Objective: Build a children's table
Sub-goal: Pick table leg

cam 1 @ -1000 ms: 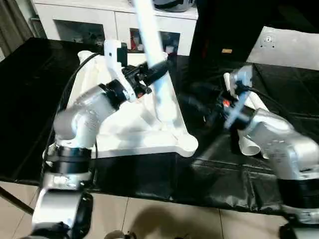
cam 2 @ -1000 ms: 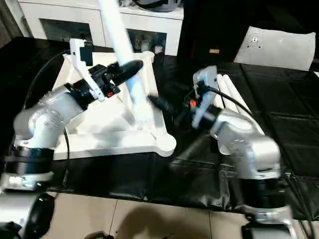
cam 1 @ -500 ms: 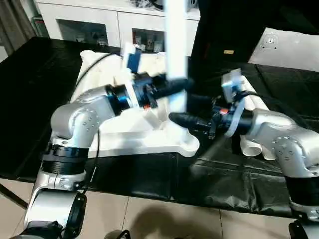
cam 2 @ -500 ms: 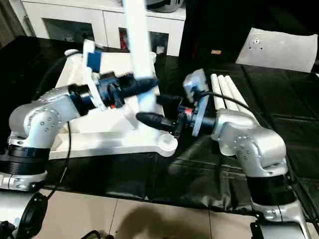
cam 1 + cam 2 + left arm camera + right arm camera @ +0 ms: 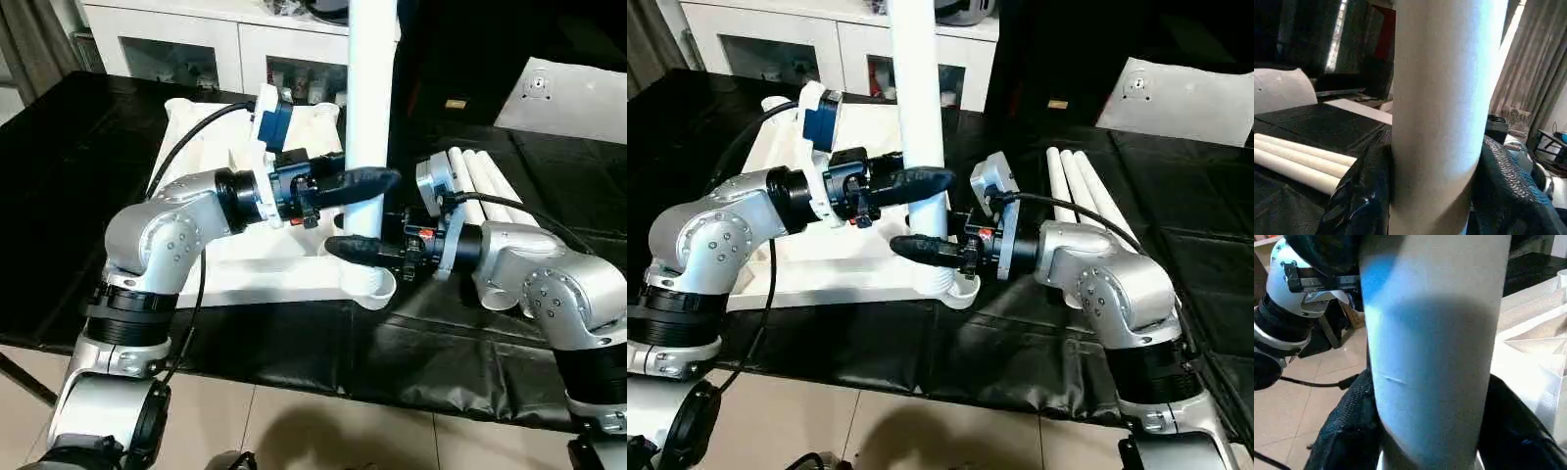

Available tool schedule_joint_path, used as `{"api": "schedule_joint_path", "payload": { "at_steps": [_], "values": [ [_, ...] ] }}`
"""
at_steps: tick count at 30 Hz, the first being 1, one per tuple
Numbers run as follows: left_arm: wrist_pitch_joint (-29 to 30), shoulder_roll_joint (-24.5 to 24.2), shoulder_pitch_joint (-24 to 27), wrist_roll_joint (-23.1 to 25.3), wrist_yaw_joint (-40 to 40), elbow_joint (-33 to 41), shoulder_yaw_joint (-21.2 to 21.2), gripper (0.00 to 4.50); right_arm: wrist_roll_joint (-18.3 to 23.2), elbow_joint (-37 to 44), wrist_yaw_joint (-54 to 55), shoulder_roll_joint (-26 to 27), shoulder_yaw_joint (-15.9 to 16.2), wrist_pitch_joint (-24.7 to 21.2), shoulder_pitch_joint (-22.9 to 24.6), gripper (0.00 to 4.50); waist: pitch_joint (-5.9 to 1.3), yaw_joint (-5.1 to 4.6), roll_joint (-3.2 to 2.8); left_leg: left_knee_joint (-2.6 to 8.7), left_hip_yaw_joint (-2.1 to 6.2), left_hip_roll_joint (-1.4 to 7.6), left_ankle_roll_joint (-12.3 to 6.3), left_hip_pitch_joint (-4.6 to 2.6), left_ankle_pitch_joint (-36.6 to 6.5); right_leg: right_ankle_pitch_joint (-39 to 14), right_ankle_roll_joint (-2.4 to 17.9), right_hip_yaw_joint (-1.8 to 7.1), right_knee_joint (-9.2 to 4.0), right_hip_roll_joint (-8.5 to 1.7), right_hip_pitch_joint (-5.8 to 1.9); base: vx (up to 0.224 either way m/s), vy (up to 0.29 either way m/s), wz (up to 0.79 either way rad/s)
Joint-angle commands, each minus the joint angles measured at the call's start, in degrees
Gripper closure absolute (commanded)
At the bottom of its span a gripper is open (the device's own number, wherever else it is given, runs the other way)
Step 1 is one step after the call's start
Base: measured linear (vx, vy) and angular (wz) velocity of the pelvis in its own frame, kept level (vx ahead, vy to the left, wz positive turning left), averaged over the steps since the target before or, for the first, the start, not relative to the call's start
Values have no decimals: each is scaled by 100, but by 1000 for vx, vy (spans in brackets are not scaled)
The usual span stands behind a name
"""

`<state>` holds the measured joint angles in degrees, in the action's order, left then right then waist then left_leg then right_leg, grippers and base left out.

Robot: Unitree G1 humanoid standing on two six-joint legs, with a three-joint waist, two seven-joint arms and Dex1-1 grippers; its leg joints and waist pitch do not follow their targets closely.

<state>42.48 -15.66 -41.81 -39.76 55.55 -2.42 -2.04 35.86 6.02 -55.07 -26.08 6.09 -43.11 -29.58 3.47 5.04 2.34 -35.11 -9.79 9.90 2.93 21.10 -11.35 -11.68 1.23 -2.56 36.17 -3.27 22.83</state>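
The white tabletop [image 5: 250, 279] lies underside up on the black cloth. One white tube leg [image 5: 370, 88] stands upright with its foot in the near right corner socket [image 5: 374, 287]. My left gripper [image 5: 364, 181] is shut on this leg at mid height; the left wrist view has the leg [image 5: 1444, 98] pressed between both black fingers [image 5: 1364, 196]. Just below, my right gripper [image 5: 355, 248] closes on the same leg [image 5: 1435, 357], a finger [image 5: 1347, 431] hugging each side. Three spare legs [image 5: 490, 181] lie side by side to the right.
A flat white sheet [image 5: 573, 98] with a small mark lies at the back right. White glass-door cabinets [image 5: 216, 49] stand behind the black-covered table [image 5: 59, 196]. Its front edge runs just below the tabletop, with tiled floor [image 5: 323, 431] beyond.
The leg swung from leaning to upright over the near right socket. My right gripper came in from the right and narrowed around the lower leg. The left grip stayed on.
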Motion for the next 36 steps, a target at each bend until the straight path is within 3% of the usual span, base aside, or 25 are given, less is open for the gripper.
{"api": "schedule_joint_path", "payload": {
  "at_steps": [1,17,19,22,29,30,36],
  "values": [
    [31,-19,-111,-40,26,164,-36,259,36,16,-71,-49,14,-12,-80,240,-408,4,48,365,52,271,-153,-36,-191,-389,1158,276,-364,-448,-361,0,0,0],
    [-142,88,-41,155,-288,141,-18,260,2,99,16,52,-42,81,13,255,-416,10,46,358,53,272,-165,-38,-142,-313,1172,275,-355,-444,-361,0,0,0],
    [-63,141,-51,107,-404,117,40,204,-26,92,84,91,-65,125,25,255,-416,12,49,357,51,269,-162,-32,-144,-285,1186,275,-351,-447,-364,0,0,0],
    [156,302,-89,-152,-728,73,325,178,-156,47,399,278,-138,309,24,255,-424,8,49,350,53,268,-128,-30,-135,-212,1249,269,-341,-449,-367,0,0,0],
    [-497,450,79,558,-1336,154,140,123,-507,-61,1055,647,-192,692,-7,256,-409,-12,40,372,65,285,-82,-32,-193,-383,1085,275,-381,-446,-349,0,0,0],
    [-792,610,104,881,-1798,156,138,123,-721,-141,1418,827,-195,883,-19,256,-415,-14,39,368,63,281,-53,-36,-203,-410,1070,275,-379,-448,-355,0,0,0],
    [-1222,947,130,1581,-2959,232,43,120,-1109,-164,2120,1280,-127,1249,46,256,-412,-29,27,386,73,296,36,-32,-283,-452,955,283,-384,-448,-346,0,0,0]
  ]
}}
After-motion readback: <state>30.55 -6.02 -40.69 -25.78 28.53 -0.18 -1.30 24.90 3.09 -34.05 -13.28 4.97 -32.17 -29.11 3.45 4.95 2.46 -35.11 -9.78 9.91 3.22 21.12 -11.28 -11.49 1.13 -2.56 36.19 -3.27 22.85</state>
